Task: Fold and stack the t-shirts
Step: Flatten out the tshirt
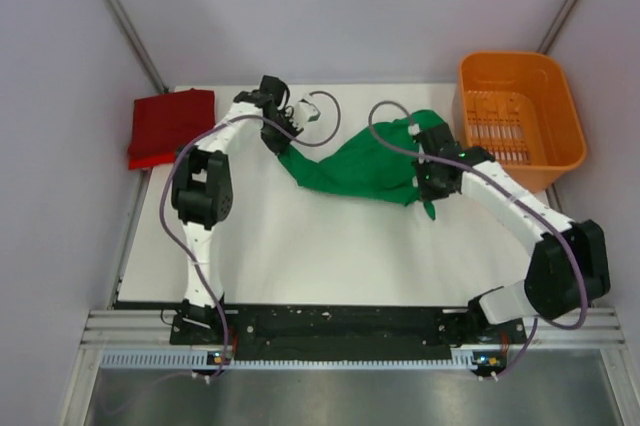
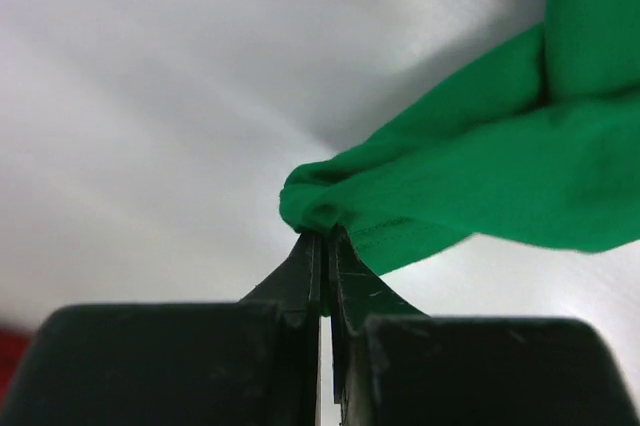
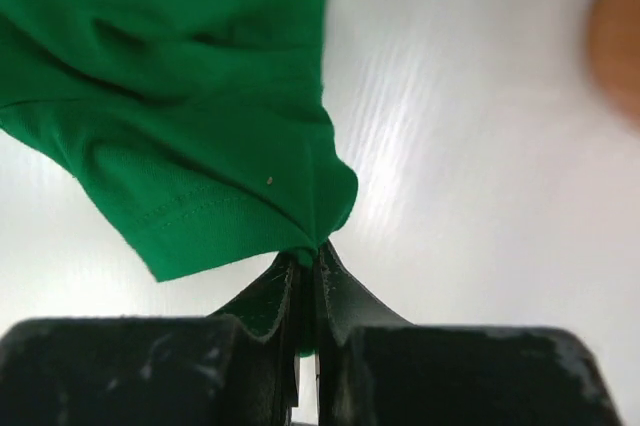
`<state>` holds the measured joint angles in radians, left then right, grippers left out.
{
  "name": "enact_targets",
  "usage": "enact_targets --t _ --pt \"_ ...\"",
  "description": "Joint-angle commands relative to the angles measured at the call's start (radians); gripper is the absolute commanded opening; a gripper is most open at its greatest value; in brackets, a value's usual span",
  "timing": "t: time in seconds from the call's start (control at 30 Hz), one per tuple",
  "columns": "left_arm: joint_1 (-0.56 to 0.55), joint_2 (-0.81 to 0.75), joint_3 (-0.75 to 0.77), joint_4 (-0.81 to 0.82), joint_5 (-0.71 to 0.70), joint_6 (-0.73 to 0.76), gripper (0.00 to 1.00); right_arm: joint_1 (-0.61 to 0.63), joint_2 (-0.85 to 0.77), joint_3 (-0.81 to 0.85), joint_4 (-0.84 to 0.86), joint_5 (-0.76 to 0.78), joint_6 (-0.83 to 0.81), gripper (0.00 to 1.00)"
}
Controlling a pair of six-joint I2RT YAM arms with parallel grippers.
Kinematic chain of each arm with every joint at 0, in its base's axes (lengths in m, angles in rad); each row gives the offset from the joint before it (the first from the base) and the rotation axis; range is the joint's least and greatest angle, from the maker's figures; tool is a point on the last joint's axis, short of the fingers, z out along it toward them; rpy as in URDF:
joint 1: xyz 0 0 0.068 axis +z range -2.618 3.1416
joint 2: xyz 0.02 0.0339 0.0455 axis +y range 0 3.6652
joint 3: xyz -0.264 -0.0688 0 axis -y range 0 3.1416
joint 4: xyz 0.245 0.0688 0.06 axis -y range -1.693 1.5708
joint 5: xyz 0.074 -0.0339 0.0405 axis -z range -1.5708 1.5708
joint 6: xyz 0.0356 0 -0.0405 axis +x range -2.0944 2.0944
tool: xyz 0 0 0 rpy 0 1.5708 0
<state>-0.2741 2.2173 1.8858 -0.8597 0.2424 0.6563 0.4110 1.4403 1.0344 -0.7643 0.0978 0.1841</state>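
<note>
The green t-shirt (image 1: 365,166) hangs bunched and stretched between my two grippers above the white table. My left gripper (image 1: 277,136) is shut on the shirt's left end; the left wrist view shows the cloth (image 2: 470,186) pinched at my left gripper's tips (image 2: 325,234). My right gripper (image 1: 428,174) is shut on the shirt's right end; the right wrist view shows a hemmed edge (image 3: 200,146) clamped at my right gripper's tips (image 3: 310,251). The dark red t-shirt (image 1: 170,126) lies folded at the table's far left corner.
An orange plastic basket (image 1: 520,121) stands at the far right of the table. The white table surface (image 1: 320,246) extends toward the arm bases. Grey walls close in the back and sides.
</note>
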Motion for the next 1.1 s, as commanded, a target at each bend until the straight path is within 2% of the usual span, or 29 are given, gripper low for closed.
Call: enact_targets --t 0.0,0.1,0.2,0.4,0.47,0.63,0.8,0.9,1.07 --pt "0.018 -0.324 -0.033 0.06 -0.233 0.002 0.0 -0.093 -0.148 0.263 -0.087 0.146 -0.113 0.0" --pt "0.019 -0.459 -0.025 0.044 -0.371 0.032 0.0 -0.135 -0.19 0.396 -0.109 0.207 -0.178 0.0" --pt "0.019 -0.585 0.01 0.015 -0.437 0.066 0.0 -0.14 -0.216 0.531 -0.116 0.284 -0.256 0.0" --pt "0.016 -0.809 0.038 -0.007 -0.544 0.152 0.0 -0.138 -0.233 0.736 -0.125 0.339 -0.406 0.0" --pt "0.016 -0.85 0.106 -0.062 -0.566 0.152 0.0 -0.138 -0.248 0.776 -0.135 0.345 -0.445 0.0" --pt "0.015 -0.945 0.242 -0.192 -0.568 0.14 0.0 -0.132 -0.336 0.822 -0.151 0.286 -0.489 0.0" --pt "0.015 -0.995 0.263 -0.26 -0.557 0.128 0.0 -0.132 -0.434 0.774 -0.155 0.079 -0.517 0.0" --pt "0.015 -0.993 0.216 -0.236 -0.546 0.121 0.0 -0.13 -0.382 0.763 -0.135 0.028 -0.515 0.0" --pt "0.016 -0.92 0.072 -0.058 -0.58 0.16 0.0 -0.149 -0.145 0.806 -0.029 0.071 -0.537 0.0"
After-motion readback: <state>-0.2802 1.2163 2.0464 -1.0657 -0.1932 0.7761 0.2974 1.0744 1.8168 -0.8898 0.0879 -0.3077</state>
